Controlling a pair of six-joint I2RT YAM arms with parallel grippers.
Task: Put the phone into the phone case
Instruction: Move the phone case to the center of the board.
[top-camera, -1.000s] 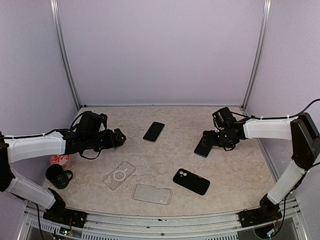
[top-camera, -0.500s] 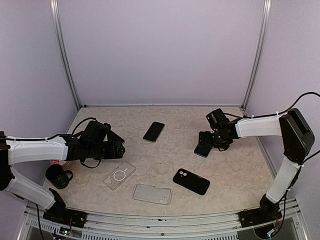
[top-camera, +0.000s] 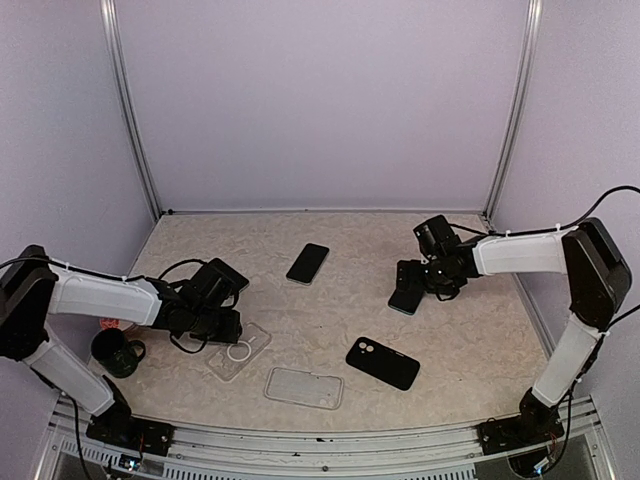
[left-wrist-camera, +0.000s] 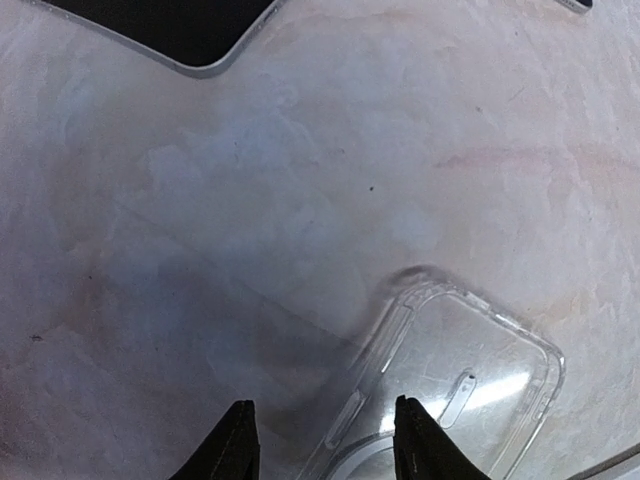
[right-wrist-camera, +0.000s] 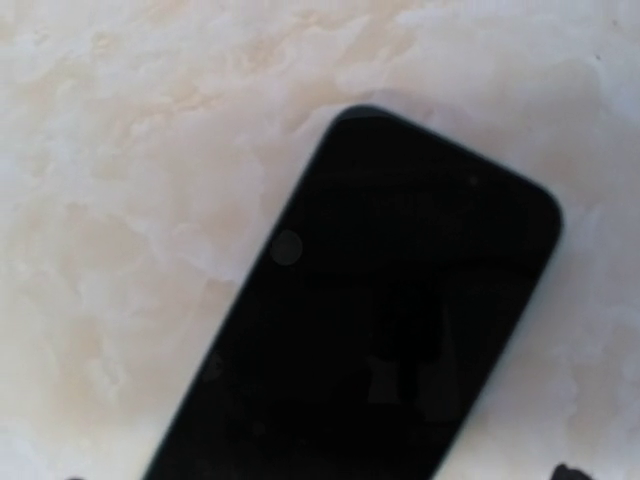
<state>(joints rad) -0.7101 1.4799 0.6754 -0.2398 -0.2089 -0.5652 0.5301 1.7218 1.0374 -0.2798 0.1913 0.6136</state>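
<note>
Well, the left tool (left-wrist-camera: 322, 430) sits around the clear case (left-wrist-camera: 450, 390) edge; gripping it, I cannot tell. Over the phone (right-wrist-camera: 380, 330), the right tool (right-wrist-camera: 318, 473) hangs wide.

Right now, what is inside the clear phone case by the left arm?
Nothing shows inside the clear case: the marbled table is visible straight through it. The end at the left end effector runs out of the wrist view, so that part cannot be checked.

- Marbled table (top-camera: 330, 320), flat and pale.
- Dark phone (top-camera: 307, 263) toward the far edge; second phone (top-camera: 404, 297) nearer the right edge.
- Black case (top-camera: 382, 363), ringed clear case (top-camera: 240, 351) and plain clear case (top-camera: 303, 387) along the near edge.
- Mug (top-camera: 117, 353) at the near-left corner.
</note>
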